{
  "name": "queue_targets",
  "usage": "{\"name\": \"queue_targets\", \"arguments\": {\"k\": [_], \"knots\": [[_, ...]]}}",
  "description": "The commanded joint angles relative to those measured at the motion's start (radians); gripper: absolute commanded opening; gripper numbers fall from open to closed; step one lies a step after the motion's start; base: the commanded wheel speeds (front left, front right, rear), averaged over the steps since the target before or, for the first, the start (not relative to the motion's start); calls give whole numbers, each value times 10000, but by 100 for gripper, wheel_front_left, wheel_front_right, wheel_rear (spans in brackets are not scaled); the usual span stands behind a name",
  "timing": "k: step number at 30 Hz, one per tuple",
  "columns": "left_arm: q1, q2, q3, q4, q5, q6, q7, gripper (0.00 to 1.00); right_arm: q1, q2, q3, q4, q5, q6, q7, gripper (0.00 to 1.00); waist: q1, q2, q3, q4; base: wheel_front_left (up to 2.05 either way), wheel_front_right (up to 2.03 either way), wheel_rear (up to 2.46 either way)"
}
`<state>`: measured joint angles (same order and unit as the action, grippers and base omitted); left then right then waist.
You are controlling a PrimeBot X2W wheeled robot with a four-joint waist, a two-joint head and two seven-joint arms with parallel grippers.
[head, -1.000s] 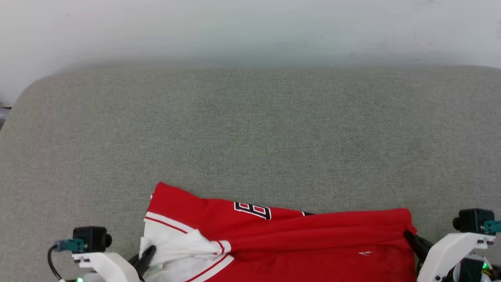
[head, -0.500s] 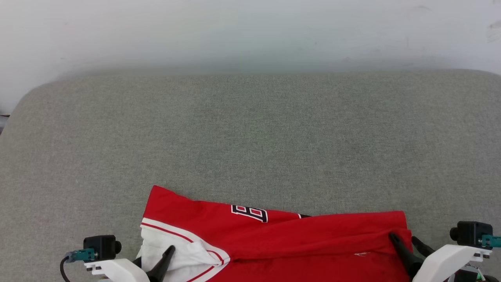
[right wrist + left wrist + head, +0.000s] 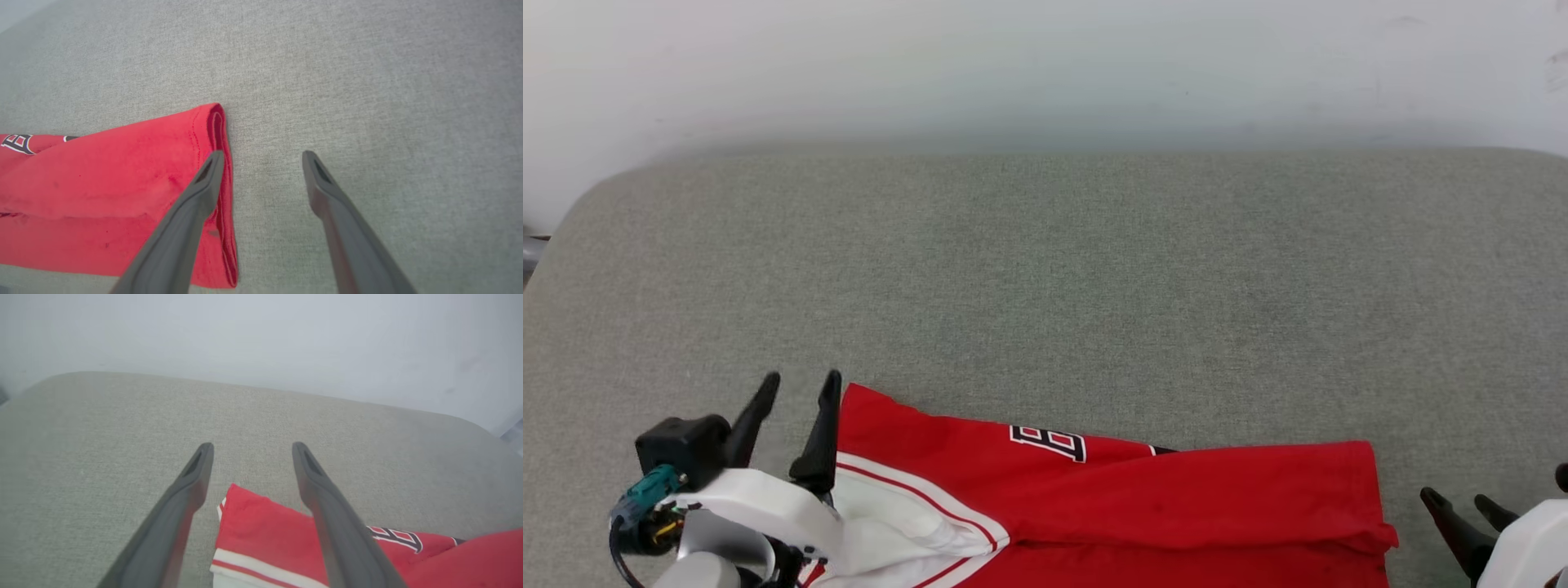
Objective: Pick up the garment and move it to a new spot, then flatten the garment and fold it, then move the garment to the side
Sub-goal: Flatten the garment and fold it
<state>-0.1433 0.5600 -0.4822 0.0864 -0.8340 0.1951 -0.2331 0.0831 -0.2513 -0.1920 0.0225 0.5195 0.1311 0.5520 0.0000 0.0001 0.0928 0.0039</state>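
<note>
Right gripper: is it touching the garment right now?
Apart. The head view shows a strip of grey cushion between the right gripper and the right edge of the garment; its jaws stand open.

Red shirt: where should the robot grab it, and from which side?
Likely its end edges: the shirt lies flat, so the left gripper could slide in from the left at the striped corner, the right gripper from the right at the doubled hem.

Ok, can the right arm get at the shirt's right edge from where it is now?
Probably yes. The right arm has its jaws open just beside the folded right edge of the garment, and nothing lies between them on the grey cushion.
</note>
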Motion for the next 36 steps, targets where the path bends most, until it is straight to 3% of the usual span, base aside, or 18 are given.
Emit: {"name": "queue_targets", "arguments": {"k": [1, 9, 22, 23, 25, 36], "knots": [[-64, -41, 100, -188, 245, 166, -126, 100, 59, -19, 16, -140, 18, -8, 249, 100, 0, -1, 69, 35, 0, 0, 0], [275, -639, 1064, -1579, 1863, 920, -331, 100, -216, 203, 376, -441, -264, -9, 1250, 100, 0, -1, 524, 450, 0, 0, 0], [739, -1629, 2028, -2268, 3292, 403, -337, 100, -37, 782, 883, 878, -236, -7, 1905, 100, 0, -1, 1042, 876, 0, 0, 0], [751, -1705, 2089, -2226, 3345, 333, -338, 100, -16, 811, 1013, 978, -194, -5, 2002, 87, 0, -1, 1065, 876, 0, 0, 0], [770, -1820, 2186, -2158, 3456, 235, -338, 100, -56, 814, 1216, 1063, -41, 5, 2036, 0, 0, -1, 1096, 862, 0, 0, 0], [1095, -2105, 2564, -1774, 3910, -89, -337, 100, -537, 245, 1169, 198, -124, -7, 1413, 0, 0, -1, 637, 615, 0, 0, 0]]}}
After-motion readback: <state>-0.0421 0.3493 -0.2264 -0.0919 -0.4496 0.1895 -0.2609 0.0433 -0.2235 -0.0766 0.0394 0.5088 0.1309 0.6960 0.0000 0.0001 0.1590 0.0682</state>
